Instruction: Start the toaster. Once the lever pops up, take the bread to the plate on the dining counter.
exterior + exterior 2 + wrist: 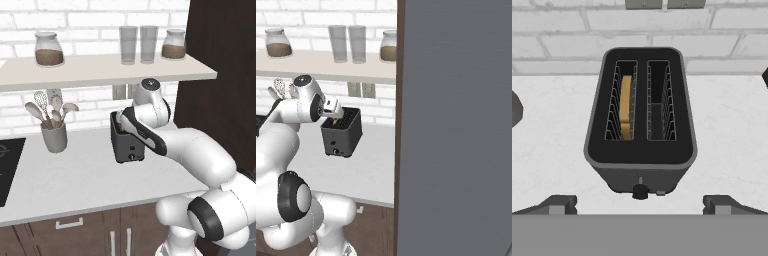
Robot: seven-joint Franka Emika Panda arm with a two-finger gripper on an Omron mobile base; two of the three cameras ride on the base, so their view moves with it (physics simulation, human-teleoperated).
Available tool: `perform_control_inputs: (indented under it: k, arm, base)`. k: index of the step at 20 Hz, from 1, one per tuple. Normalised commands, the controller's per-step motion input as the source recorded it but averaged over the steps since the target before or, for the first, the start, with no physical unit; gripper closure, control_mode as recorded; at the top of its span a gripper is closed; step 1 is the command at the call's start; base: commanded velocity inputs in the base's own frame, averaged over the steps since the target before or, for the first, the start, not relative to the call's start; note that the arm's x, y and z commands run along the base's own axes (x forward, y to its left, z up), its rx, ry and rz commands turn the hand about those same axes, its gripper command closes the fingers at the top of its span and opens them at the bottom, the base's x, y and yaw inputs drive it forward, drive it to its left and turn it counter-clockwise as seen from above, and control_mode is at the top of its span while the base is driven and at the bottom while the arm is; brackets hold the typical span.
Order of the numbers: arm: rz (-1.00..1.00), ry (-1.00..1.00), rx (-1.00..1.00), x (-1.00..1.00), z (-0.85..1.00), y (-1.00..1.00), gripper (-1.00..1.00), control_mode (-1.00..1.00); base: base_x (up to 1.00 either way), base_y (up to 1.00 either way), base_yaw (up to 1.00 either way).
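End effector (pixel 640 205) hovers released above the dark grey boxy toaster (pixel 640 112); tan bread slice (pixel 626 106) sits in its left slot, awaiting lever actuation.

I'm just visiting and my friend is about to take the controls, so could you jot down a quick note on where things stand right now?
Gripper: open and empty, fingers spread wide, hanging above the front of the toaster and looking down into it.
Toaster: on the white kitchen counter by the brick wall, knob facing the arm.
Bread: standing in the left slot as the hand view shows it; the other slot is empty.
Done: the arm is lined up over the toaster.
Left: I cannot tell whether the lever has been pressed. Start the toaster if not, wait for the pop, then lift the bread out and carry it to the plate on the dining counter.
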Motion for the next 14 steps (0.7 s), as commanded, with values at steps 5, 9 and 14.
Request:
perform_control_inputs:
  k: [5,9,14]
  arm:
    - [0.00,0.00,0.00,0.00,0.00,0.00,-1.00,-1.00]
    - [0.00,0.00,0.00,0.00,0.00,0.00,-1.00,-1.00]
    - [0.00,0.00,0.00,0.00,0.00,0.00,-1.00,-1.00]
  base:
    - [0.00,0.00,0.00]
    - [0.00,0.00,0.00]
    - [0.00,0.00,0.00]
